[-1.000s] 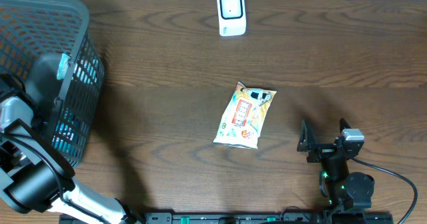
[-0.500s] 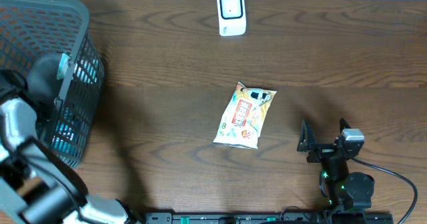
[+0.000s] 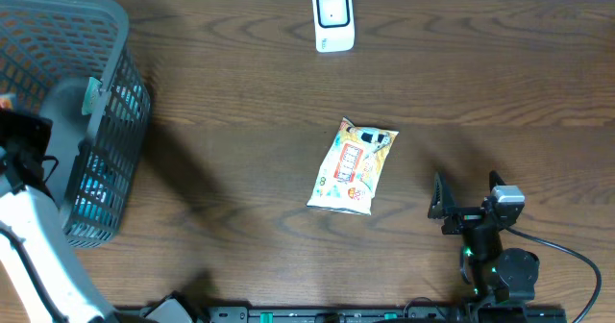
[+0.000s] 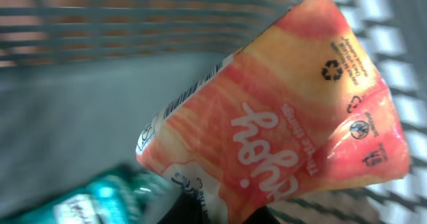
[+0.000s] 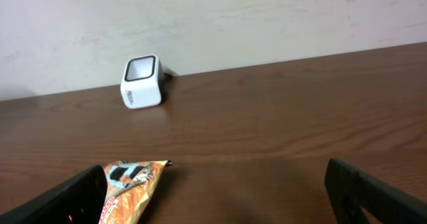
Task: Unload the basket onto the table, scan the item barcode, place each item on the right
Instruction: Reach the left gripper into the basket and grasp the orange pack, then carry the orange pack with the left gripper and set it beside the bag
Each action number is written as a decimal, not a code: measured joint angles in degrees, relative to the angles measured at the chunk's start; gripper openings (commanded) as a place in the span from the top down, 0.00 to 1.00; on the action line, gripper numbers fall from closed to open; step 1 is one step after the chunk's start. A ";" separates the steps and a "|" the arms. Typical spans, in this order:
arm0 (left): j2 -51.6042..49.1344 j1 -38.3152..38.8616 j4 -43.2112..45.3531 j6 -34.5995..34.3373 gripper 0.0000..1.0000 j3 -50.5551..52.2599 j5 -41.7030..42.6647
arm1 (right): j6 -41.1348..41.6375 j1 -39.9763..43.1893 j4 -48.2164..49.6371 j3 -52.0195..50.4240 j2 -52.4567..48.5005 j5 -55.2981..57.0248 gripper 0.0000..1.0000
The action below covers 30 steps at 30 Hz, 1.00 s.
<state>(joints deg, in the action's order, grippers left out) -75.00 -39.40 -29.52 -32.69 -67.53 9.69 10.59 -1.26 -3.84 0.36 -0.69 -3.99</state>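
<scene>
Left gripper (image 4: 212,209) clamped on orange packet (image 4: 280,111) inside basket (image 3: 117,37) (mesh wall close behind); right gripper (image 3: 466,194) spread wide near table's (image 3: 240,121) front edge, scanner (image 3: 333,19) at far edge

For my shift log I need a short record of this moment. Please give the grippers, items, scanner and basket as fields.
left gripper: shut on orange pouch, at the grey basket
pouch barcode: visible along one edge
right gripper: open, empty, near front edge of table
snack packet: lying flat mid-table, apart from both grippers
barcode scanner: at far edge
</scene>
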 measured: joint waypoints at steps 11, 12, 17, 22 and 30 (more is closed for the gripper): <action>9.18 9.46 1.42 3.98 0.93 0.00 17.59 | 0.00 0.00 0.00 0.00 0.00 0.00 0.01; 9.77 11.43 1.44 4.39 0.93 0.00 18.34 | 0.00 0.00 0.02 0.00 0.00 0.00 0.01; 10.69 23.87 1.36 9.62 0.93 0.00 22.12 | 0.00 0.00 0.02 0.00 0.00 0.00 0.01; 10.03 38.36 0.33 18.99 0.93 0.00 23.93 | 0.00 0.00 0.00 0.00 0.00 0.00 0.01; 3.93 54.40 -1.53 28.76 0.93 0.94 17.94 | 0.00 0.00 0.00 0.00 0.00 0.00 0.01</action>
<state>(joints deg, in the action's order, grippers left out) -71.07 15.00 -31.05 -3.92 -66.59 27.64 10.59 -1.26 -3.84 0.36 -0.69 -3.99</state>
